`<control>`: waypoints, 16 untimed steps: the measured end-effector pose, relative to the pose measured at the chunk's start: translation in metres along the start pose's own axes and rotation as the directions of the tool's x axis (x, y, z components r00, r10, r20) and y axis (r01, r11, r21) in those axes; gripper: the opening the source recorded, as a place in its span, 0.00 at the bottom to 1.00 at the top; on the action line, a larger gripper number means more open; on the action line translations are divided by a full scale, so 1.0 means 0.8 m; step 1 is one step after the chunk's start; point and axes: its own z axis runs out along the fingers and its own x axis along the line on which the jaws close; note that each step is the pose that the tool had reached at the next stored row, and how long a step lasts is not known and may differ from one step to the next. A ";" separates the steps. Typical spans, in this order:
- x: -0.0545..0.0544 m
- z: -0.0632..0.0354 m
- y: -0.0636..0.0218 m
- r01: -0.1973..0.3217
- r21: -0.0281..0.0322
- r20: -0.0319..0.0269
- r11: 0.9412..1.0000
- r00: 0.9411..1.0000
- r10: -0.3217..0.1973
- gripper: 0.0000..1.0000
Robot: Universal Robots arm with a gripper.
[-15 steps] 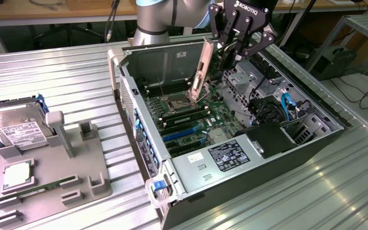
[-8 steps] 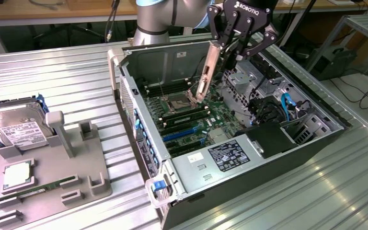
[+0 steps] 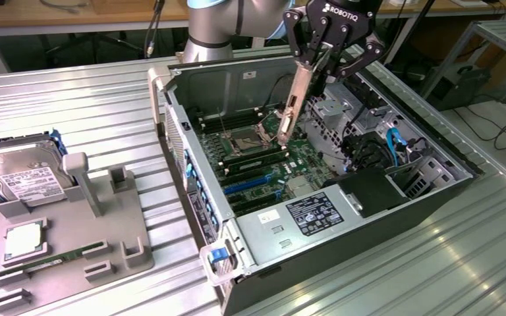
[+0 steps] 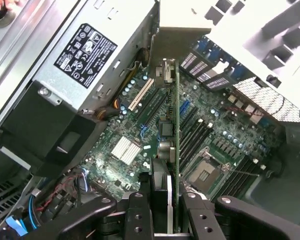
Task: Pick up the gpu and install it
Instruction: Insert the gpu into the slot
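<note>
The gpu [image 3: 294, 99] hangs over the motherboard [image 3: 302, 168]
The tool [image 3: 316, 66] pinches its top edge; the card's tilt could make it miss the blue slots [image 3: 251, 185] and jam.

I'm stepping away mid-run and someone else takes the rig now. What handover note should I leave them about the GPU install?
Gripper: shut on the gpu, holding its upper end, card upright.
Gpu: inside the open PC case, hanging over the motherboard, beside the CPU socket.
Done: pick-up.
Left: gpu not seated in any slot; the blue slots stand empty.
</note>
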 end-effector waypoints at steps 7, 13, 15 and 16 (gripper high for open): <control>0.000 0.000 0.000 0.102 -0.002 -0.004 0.995 0.995 -0.102 0.28; 0.000 0.008 0.000 0.042 -0.001 -0.002 0.999 0.999 -0.042 0.28; 0.000 0.011 0.000 0.004 0.000 0.000 1.000 1.000 -0.004 0.28; 0.000 0.012 0.000 -0.016 0.000 0.001 1.000 1.000 0.016 0.28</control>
